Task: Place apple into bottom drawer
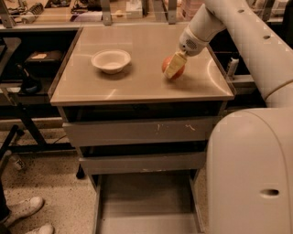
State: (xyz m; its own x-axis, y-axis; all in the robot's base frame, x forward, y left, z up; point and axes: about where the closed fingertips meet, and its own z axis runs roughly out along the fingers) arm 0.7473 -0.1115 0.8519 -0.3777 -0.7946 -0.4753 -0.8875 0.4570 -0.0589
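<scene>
Up on the tabletop (137,87), toward its right side, sat the apple (166,64), red-orange and round, at or just above the tan surface a little in from the right edge. The gripper (173,70) was down at the apple, its pale end lying across the near face of the fruit so that red showed on either side of it. Whether the gripper was clamped on the apple or only set around it could not be told. From the gripper the white arm (238,27) rose up and away to the far right, then swept back toward the near right, where the robot's broad white body (252,173) filled that corner and hid the right end of the cabinet.

Left of the apple and well apart from it stood a white bowl (111,60), upright, near the middle-left of the tabletop.

Below the tabletop came the cabinet's three grey drawers. The top drawer (137,131) and the middle drawer (142,163) each stood out a little, the middle one further toward the near side than the top, and both fronts carried light scuffs. The bottom drawer (146,201) was pulled out far toward the near side, its plain grey floor showing between thin side walls, with the apple not in it.

At the near left, on the speckled floor, lay a pair of white shoes (25,211). Left of the cabinet stood a dark shelf unit (41,59), and a cluttered bench (91,11) ran along the far side behind the tabletop.
</scene>
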